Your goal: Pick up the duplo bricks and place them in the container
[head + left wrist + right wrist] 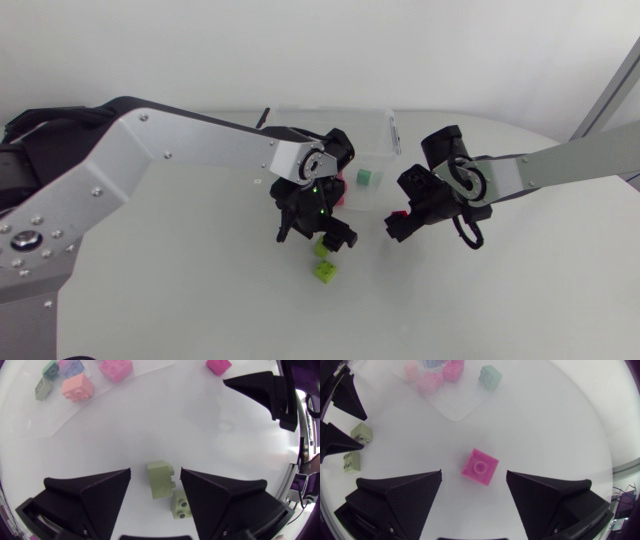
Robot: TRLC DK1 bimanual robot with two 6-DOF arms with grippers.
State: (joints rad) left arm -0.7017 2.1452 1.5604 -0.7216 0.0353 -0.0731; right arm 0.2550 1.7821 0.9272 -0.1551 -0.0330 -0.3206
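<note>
- Left tool: fingers apart, straddling a pale olive plastic duplo brick on the white table, centre of the head view; no contact seen.
- A lime-green studded brick sits against it. Risk: closing snags it and twists the grasp.
- Right tool: fingers apart around a square pink brick.
- Clear plastic container, upper centre; both arms are close by, so they may collide on delivery.

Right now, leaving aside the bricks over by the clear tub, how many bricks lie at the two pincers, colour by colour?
Lime-green bricks: 2, at the left pincer
Magenta bricks: 1, between the open fingers of the right pincer
Total: 3
</note>
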